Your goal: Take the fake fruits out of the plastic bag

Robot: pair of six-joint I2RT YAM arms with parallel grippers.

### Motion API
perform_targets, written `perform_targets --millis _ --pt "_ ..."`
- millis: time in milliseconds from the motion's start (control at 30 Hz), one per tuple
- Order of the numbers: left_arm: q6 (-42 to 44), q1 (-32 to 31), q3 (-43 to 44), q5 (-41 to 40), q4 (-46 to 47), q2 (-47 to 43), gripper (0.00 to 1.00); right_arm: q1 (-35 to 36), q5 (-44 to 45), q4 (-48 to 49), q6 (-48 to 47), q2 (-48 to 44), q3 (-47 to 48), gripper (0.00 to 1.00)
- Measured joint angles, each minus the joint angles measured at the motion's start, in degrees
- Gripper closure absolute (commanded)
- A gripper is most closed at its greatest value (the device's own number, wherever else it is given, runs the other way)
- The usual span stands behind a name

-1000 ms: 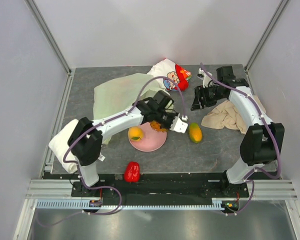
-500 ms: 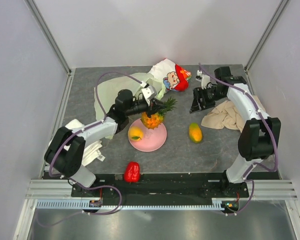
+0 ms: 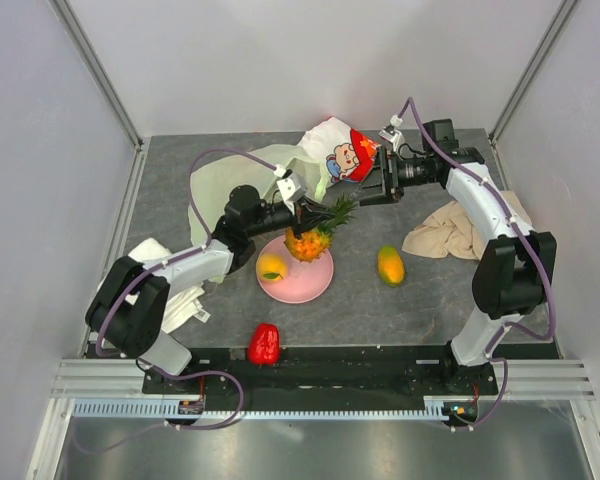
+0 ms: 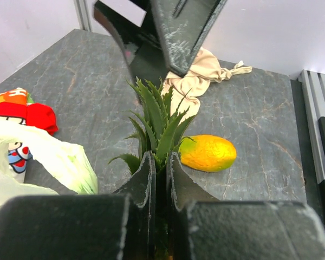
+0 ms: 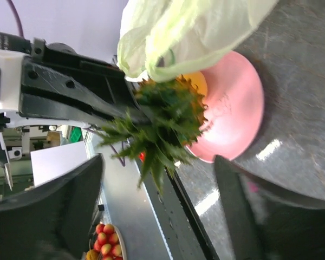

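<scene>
A pineapple hangs above the far edge of the pink plate. My left gripper is shut on its green crown, with leaves sticking out between the fingers. An orange lies on the plate. A yellow-red mango lies on the table right of the plate, and a red pepper sits near the front edge. The pale-green plastic bag lies crumpled behind the left arm. My right gripper hovers open beyond the pineapple, and nothing sits between its fingers.
A cartoon-printed pouch lies at the back, just left of the right gripper. A beige cloth is spread under the right arm. A white cloth lies by the left arm's base. Frame walls enclose the table.
The left arm rose, and the pineapple now hangs above the plate. The right gripper moved left toward the pouch and its jaws opened wider.
</scene>
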Motion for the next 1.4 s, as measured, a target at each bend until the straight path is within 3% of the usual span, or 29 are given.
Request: perform_targets --millis 233,333,433,467,500,600,733,833,1067,1400 --pt "-0.35 -0.44 0.00 0.57 -0.09 0.00 0.98 3.74 1.64 4.68 5.07 0.44 0.00 0.28" --pt "-0.37 -0.46 0.00 0.52 -0.48 0.04 0.98 4.87 3.17 5.75 6.21 0.98 0.00 0.46" --pt "-0.35 -0.59 0.00 0.50 -1.40 0.26 0.98 5.55 3.87 6.23 7.06 1.53 0.04 0.71" --pt "-0.35 -0.68 0.00 0.46 -1.81 0.35 0.98 5.75 4.11 6.29 7.34 1.77 0.24 0.94" --pt "-0.35 -0.79 0.00 0.33 -1.92 0.46 0.98 6.01 4.46 6.27 7.41 2.08 0.50 1.00" --pt "-0.26 -0.87 0.07 -0.20 -2.73 0.48 0.97 6.86 5.86 5.35 6.71 3.28 2.40 1.00" --pt "0.39 -0.90 0.28 -1.51 -3.74 0.50 0.50 8.02 8.15 4.52 5.40 3.87 4.90 1.00" --pt "1.75 -0.92 1.66 -1.49 -4.44 0.50 0.34 8.79 10.54 2.27 3.15 4.09 7.65 1.00" --pt "6.54 -0.76 5.66 -1.57 -15.37 -2.58 0.31 11.56 15.93 -0.96 -2.32 7.74 16.00 1.00" --pt "14.84 2.29 7.48 -6.21 -42.45 -21.94 0.30 16.33 18.21 -2.71 -4.79 12.33 21.57 1.00"
